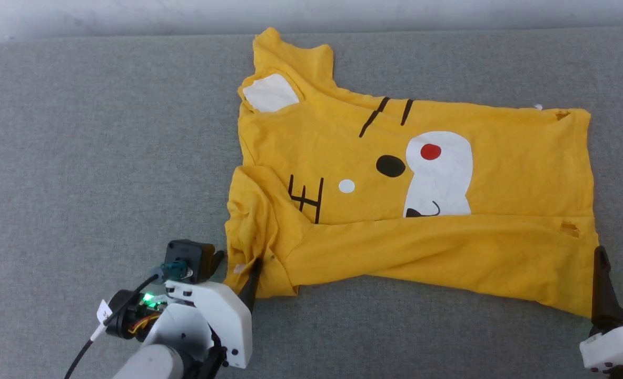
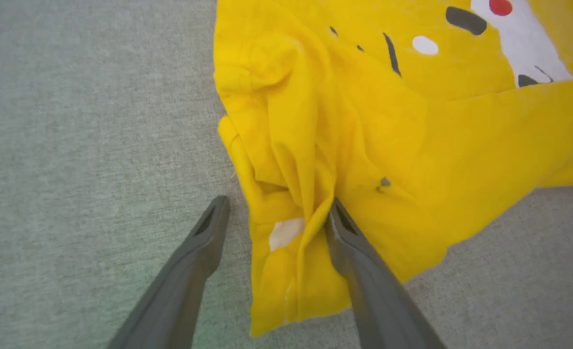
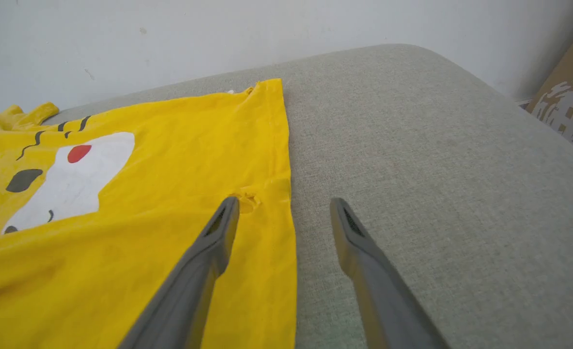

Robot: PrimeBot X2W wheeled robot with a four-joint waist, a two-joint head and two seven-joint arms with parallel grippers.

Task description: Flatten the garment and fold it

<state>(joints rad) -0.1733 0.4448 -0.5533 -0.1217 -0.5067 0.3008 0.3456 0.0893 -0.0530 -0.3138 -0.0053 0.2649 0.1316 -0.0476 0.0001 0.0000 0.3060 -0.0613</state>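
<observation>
Small bright-yellow cotton T-shirt (image 1: 501, 173) with a cartoon face print lies print-up in the middle of a grey woven cushion (image 1: 106, 158). Its collar end is toward the robot's left and its hem toward the right. The shirt's near long edge is turned over onto the body and covers the lower part of the white muzzle. It is not flat yet.

Left gripper (image 2: 277, 213) is at the shirt's near collar-end corner with its fingers spread wide. One tip is pushed into a crease of the bunched sleeve, and the other rests on bare cushion just beside the edge. A pale label patch (image 2: 286, 231) sits between them. This looks like a straddle ahead of a pinch. Nothing is gripped.

Right gripper (image 3: 285, 203) is at the shirt's near hem corner, also wide apart. One finger is over the cloth by a frayed hole (image 3: 247, 201), the other over the cushion. I cannot tell whether the tips touch down.

Judged purpose: take both near corners and pull the turned-over flap back out.

Around the shirt there is a white wall (image 3: 170, 39) beyond the far edge and a brown printed cardboard box (image 3: 572, 97) well past the hem. Nothing blocks the arms. The crumpled sleeve layers may get pinched together.
</observation>
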